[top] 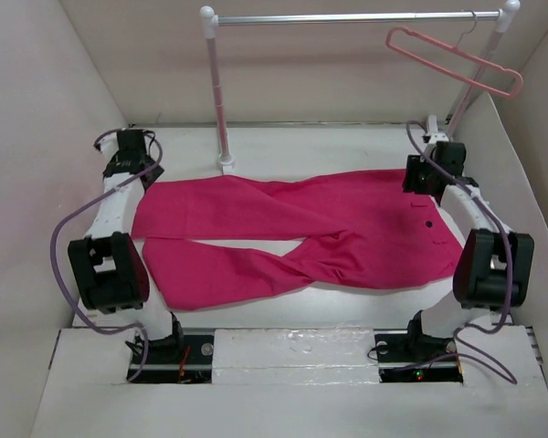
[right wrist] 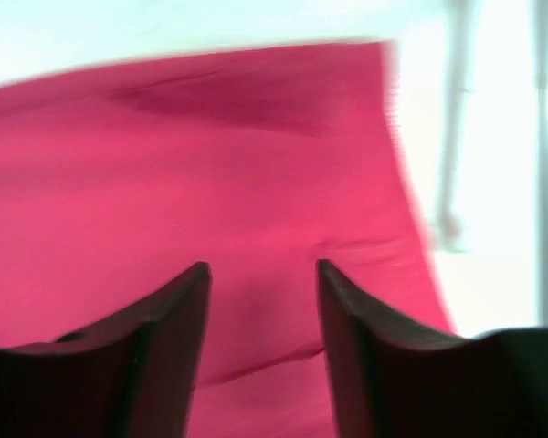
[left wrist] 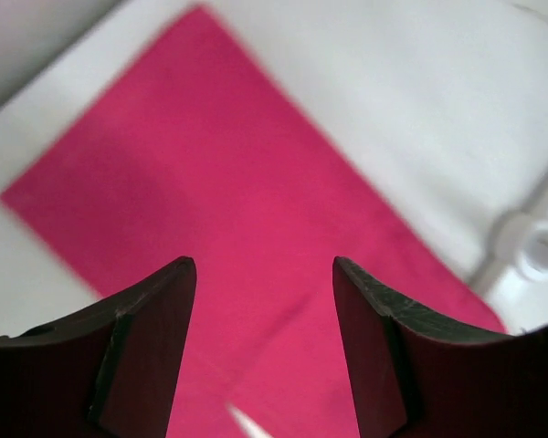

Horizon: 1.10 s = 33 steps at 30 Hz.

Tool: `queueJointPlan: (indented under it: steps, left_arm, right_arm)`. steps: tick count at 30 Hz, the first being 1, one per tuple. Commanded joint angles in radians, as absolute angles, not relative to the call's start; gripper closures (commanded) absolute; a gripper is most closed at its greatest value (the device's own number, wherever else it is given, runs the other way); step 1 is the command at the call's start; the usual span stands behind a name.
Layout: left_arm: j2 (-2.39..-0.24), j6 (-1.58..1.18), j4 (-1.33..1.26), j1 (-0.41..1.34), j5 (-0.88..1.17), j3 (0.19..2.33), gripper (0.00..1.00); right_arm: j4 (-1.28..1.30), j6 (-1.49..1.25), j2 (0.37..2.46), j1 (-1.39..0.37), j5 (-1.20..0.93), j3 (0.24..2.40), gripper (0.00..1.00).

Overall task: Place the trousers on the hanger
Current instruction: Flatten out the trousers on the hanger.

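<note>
Overhead, the trousers (top: 292,233) lie spread flat on the white table (top: 283,319), with the waistband to the right and the two legs reaching left, one farther from the arms than the other. A small dark button (top: 429,224) shows near the waistband. Only this view takes in the hanger (top: 457,64), which hangs tilted by its hook from the right end of the rail (top: 347,17), well apart from the cloth. It also places the left claw (top: 128,151) by the end of the far leg and the right claw (top: 427,173) at the far corner of the waistband. How wide either stands is hard to read from up there. The wrist cameras settle that. On the left, the dark fingers (left wrist: 146,347) stand well apart with nothing between them, the square end of a leg below and the foot of a rail post (left wrist: 521,246) off to the right. On the right the fingers are likewise parted and grip nothing, with cloth underneath and a white post (right wrist: 452,137) beyond its edge. Both wrist views are blurred, but the tips are well above the fabric.
</note>
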State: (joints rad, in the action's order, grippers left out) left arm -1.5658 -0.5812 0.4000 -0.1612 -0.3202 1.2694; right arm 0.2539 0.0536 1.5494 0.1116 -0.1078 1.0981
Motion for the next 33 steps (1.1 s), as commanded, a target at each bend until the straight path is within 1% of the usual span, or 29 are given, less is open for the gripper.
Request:
queueJointPlan:
  steps: [1,2,4,5,7,8,9,15,17,19,22,23,25,26,27,28,29,33]
  left_arm:
    - [-1.693,-0.534,0.391,-0.109,-0.252,1.397,0.42]
    - [-1.716,-0.531,0.397,-0.109,-0.244,1.416,0.42]
    - [-1.773,-0.523,0.388,-0.109,-0.23,1.457,0.42]
    - [-1.788,-0.517,0.385,-0.109,-0.226,1.468,0.42]
    - [-1.854,-0.503,0.408,-0.109,-0.221,1.537,0.42]
    - [-1.855,-0.503,0.41,-0.109,-0.221,1.537,0.42]
    - [-1.867,-0.499,0.41,-0.109,-0.213,1.548,0.42]
    - [-1.906,-0.535,0.373,-0.109,-0.196,1.548,0.42]
    - [-1.916,-0.537,0.379,-0.109,-0.201,1.558,0.42]
    - [-1.951,-0.537,0.388,-0.109,-0.21,1.578,0.42]
    - [-1.988,-0.537,0.397,-0.109,-0.222,1.598,0.41]
    - [-1.999,-0.538,0.403,-0.109,-0.221,1.604,0.41]
    - [-2.039,-0.534,0.42,-0.118,-0.224,1.641,0.35]
    - [-2.051,-0.532,0.445,-0.118,-0.225,1.654,0.35]
    - [-2.077,-0.534,0.454,-0.127,-0.222,1.666,0.35]
    - [-2.088,-0.535,0.457,-0.136,-0.215,1.678,0.33]
    - [-2.094,-0.537,0.457,-0.137,-0.204,1.678,0.32]
    - [-2.146,-0.546,0.459,-0.149,-0.144,1.7,0.32]
  right_arm:
    - [0.196,0.064,1.652,0.173,-0.034,1.268,0.4]
    - [0.218,0.081,1.733,0.198,-0.058,1.314,0.37]
    - [0.303,0.113,1.808,0.212,-0.072,1.414,0.34]
    - [0.314,0.126,1.869,0.224,-0.074,1.486,0.31]
    - [0.38,0.141,1.966,0.247,-0.096,1.592,0.3]
    - [0.38,0.141,1.967,0.247,-0.124,1.626,0.3]
    - [0.391,0.155,2.02,0.247,-0.13,1.65,0.3]
    - [0.515,0.155,2.184,0.247,-0.173,1.839,0.3]
    - [0.511,0.147,2.206,0.247,-0.204,1.851,0.3]
    - [0.543,0.129,2.227,0.247,-0.189,1.864,0.3]
    - [0.503,0.098,2.24,0.259,-0.224,1.821,0.32]
    - [0.517,0.094,2.259,0.271,-0.239,1.825,0.42]
    - [0.502,0.098,2.258,0.272,-0.261,1.819,0.57]
    - [0.506,0.103,2.246,0.272,-0.256,1.812,0.86]
    - [0.509,0.104,2.232,0.281,-0.255,1.801,0.95]
    - [0.479,0.103,2.211,0.281,-0.259,1.78,0.99]
    - [0.451,0.098,2.183,0.281,-0.276,1.716,1.0]
    - [0.299,0.011,1.944,0.342,-0.294,1.522,1.0]
